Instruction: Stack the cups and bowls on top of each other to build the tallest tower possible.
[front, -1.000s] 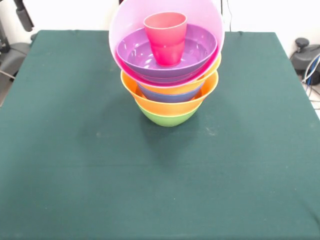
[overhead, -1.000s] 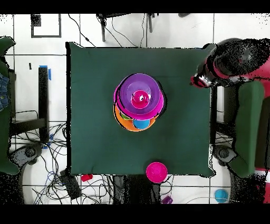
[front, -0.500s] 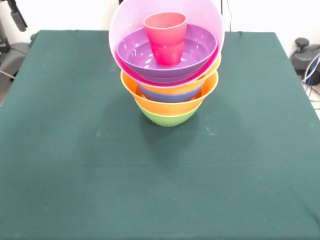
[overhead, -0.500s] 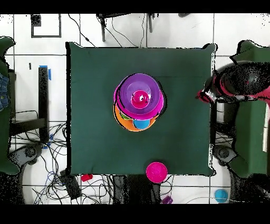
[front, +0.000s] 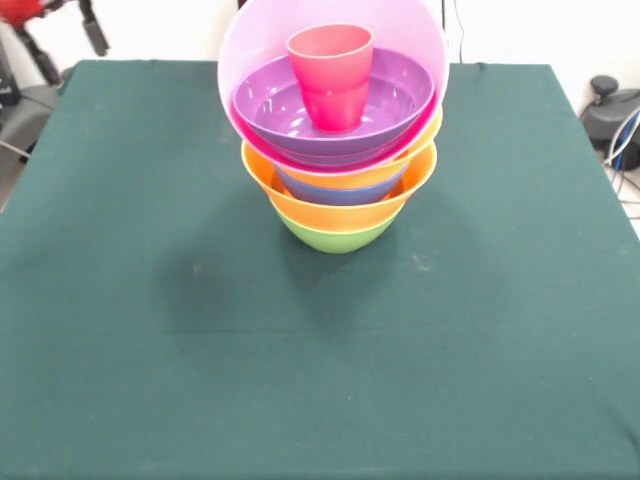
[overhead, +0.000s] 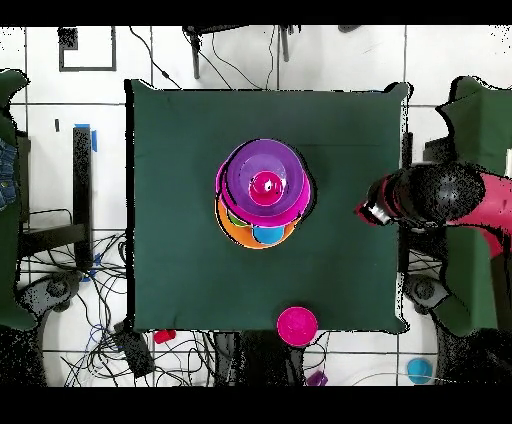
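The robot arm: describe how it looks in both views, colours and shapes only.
In the overhead view the arm is a thick body, black and rounded at its end and red further back, with a small red and white patch at its tip. In the front view only a red part with dark, slim, rod-like pieces shows at the top corner, which are probably the gripper. No cables or markings on it can be made out.

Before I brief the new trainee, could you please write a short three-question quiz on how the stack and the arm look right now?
1. True or false: the red cup stands upright in the purple bowl.
2. Which bowl is the tower's base? A) pink B) green C) blue
3. Fill in: the gripper is at the table's ____, away from the tower.

Key: 1 true; 2 B, the green bowl; 3 edge.
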